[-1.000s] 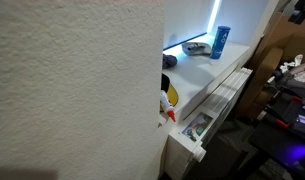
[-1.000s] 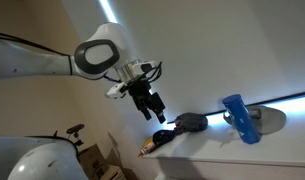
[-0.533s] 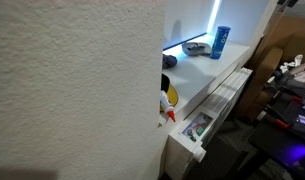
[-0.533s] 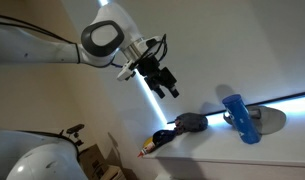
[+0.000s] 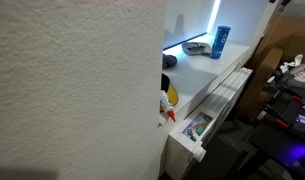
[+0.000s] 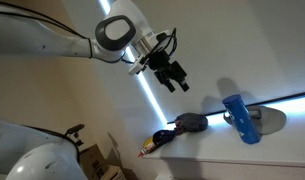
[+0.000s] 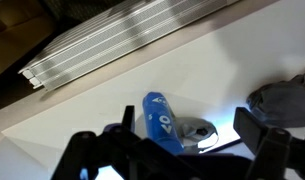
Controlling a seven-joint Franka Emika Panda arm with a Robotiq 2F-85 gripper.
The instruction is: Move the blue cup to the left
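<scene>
With fingers (image 7: 270, 152) parted wide and clasping nothing, hangs high over a white counter (image 7: 82, 110). Appears in an exterior view as an open Robotiq gripper (image 6: 179, 85), up in the air.

Finds the blue cup (image 7: 162, 122) ahead of and well below the fingertips, much nearer the left finger's line than the right in the wrist view. Shows it upright on the counter in an exterior view, blue cup (image 6: 240, 118) down and off to one side of the fingers, well apart from them.

To do the approach well:
- Keep the jaws as wide as they are.
- Bring the cup's body squarely between the fingers and descend straight.
- Close around the upper half. Looks tall and slim, so probably tips if nudged from one side only.
- Mind the grey cloth cap (image 7: 202, 133) just beside the cup, perhaps touching it, toward the finger at the far edge of the wrist view.
- Mind too the flat dark object (image 7: 284, 100) further out, nearly under that same finger.
- Better to turn the wrist so that neither pad comes down on the cloth cap.
- Then lift only a little, carry left, and set down upright.

Bears a white mark on the cup's side, too blurred to read. No other writing or brand to be made out anywhere.
</scene>
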